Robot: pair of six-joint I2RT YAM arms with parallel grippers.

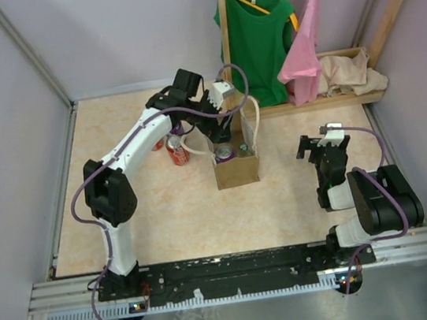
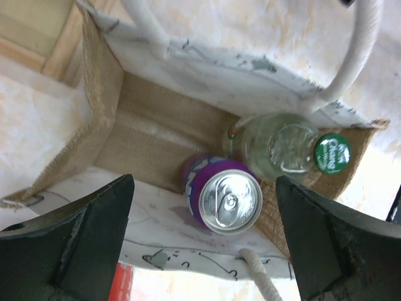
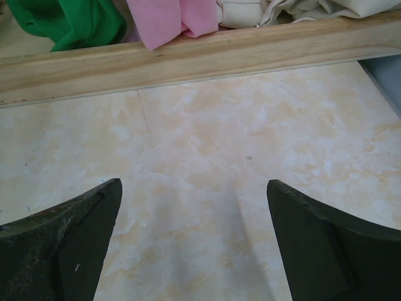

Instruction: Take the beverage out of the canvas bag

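Pale marbled bench (image 1: pixel 165 214) fills the top view. Canvas bag (image 1: pixel 237 171) stands upright near centre. Left pincer (image 1: pixel 211 132) hangs just above its mouth, jaws apart. Right pincer (image 1: pixel 316 144) sits well apart to the right, jaws also spread. Red can (image 1: pixel 177 152) sits on the bench just left of the bag.

Left wrist view: purple can (image 2: pixel 227 199) and clear green-capped bottle (image 2: pixel 285 150) stand side by side inside the bag, between the spread fingers (image 2: pixel 81 238), which grip nothing.

Right wrist view: spread fingers (image 3: pixel 69 238) hold nothing above the bench surface; wooden rail (image 3: pixel 188 59) lies beyond.
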